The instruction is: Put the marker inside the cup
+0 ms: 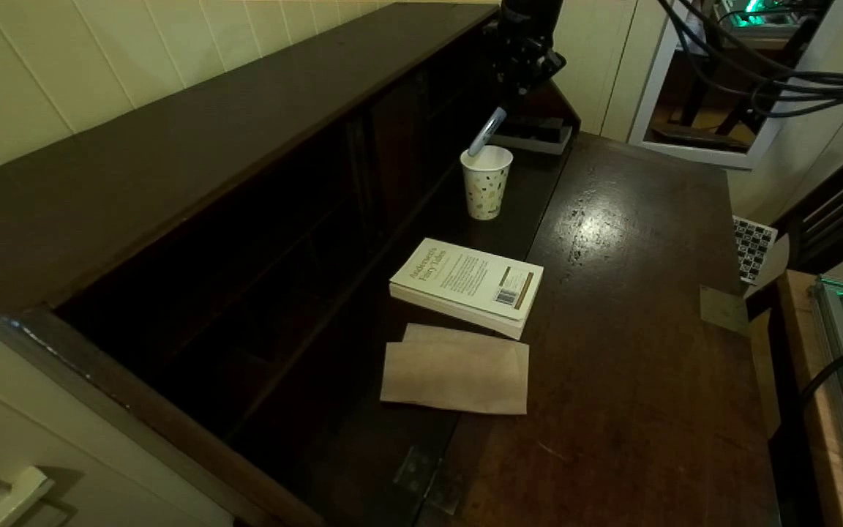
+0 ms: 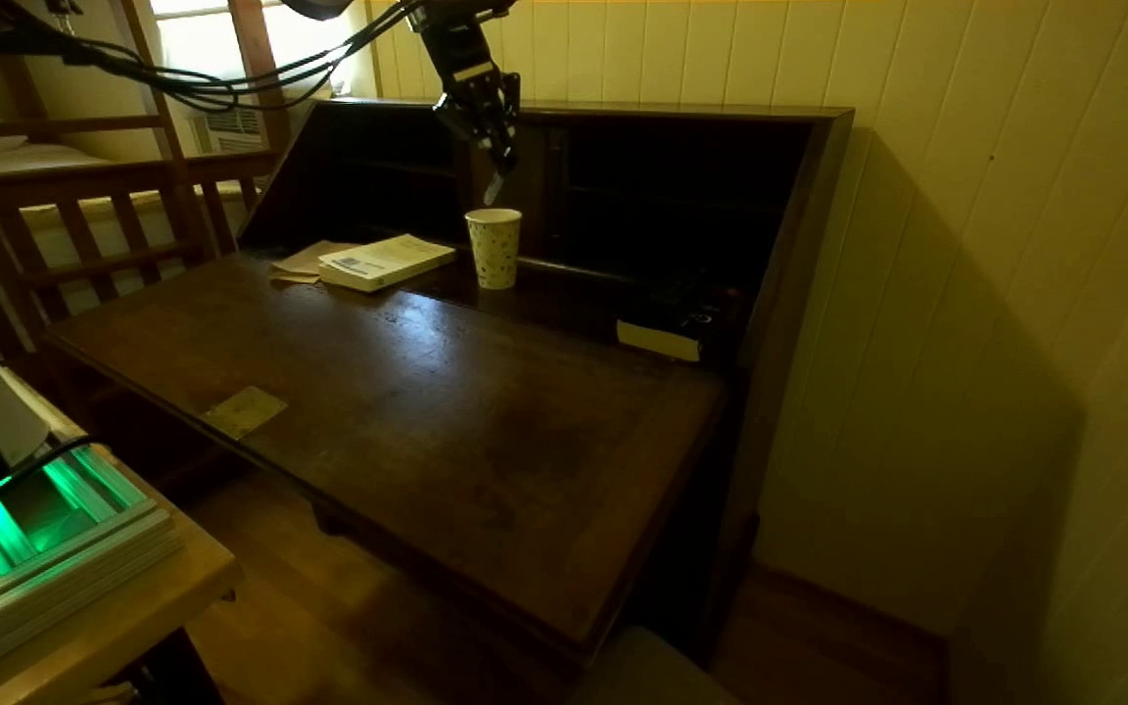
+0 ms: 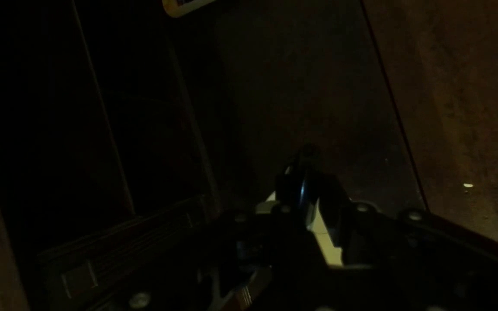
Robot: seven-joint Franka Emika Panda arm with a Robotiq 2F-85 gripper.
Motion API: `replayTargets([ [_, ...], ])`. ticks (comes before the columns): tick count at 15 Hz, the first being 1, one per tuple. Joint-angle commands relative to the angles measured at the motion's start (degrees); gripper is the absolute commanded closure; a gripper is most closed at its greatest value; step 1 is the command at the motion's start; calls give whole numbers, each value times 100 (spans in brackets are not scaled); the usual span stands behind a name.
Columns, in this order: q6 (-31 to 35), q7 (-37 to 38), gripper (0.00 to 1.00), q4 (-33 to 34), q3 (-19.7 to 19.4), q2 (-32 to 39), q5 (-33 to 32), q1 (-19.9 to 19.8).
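In an exterior view the arm (image 1: 531, 15) hangs in from the top edge, jaws closed, gripping the marker (image 1: 487, 131) by its upper end. Marker is slanted, pale blue-grey here, lower end over the mouth of the cup (image 1: 486, 192), toward the rim on the frame's left. Cup is white with flecks, upright on the table (image 1: 634, 366), on the dark strip in front of the compartments (image 1: 396, 146). White book (image 1: 469, 282) lies flat near the cup, back cover up; brown paper (image 1: 458, 377) just beside the book. In an exterior view a dark book (image 2: 674, 328) lies on the table, right of the cup in frame and well apart from it, page edges facing the camera. Jaws point down above the cup; a short length of marker sticks out below them, its end showing just above the rim. Whether it touches the rim, cannot tell. White book and brown paper are left of the cup in frame. Wrist view is very dark: jaws fill the lower part, a blue glint (image 3: 303, 190) near their tips, pale patches (image 3: 329, 247) behind, too dim to identify. An orange corner (image 3: 174, 11) of something is cut off by the top edge.
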Motion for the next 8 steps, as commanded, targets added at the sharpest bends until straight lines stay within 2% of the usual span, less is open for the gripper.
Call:
replayTargets([
  [1, 107, 21, 95, -142, -30, -53, -421, 72],
  [8, -16, 76, 95, -238, -23, 12, -909, 118],
])
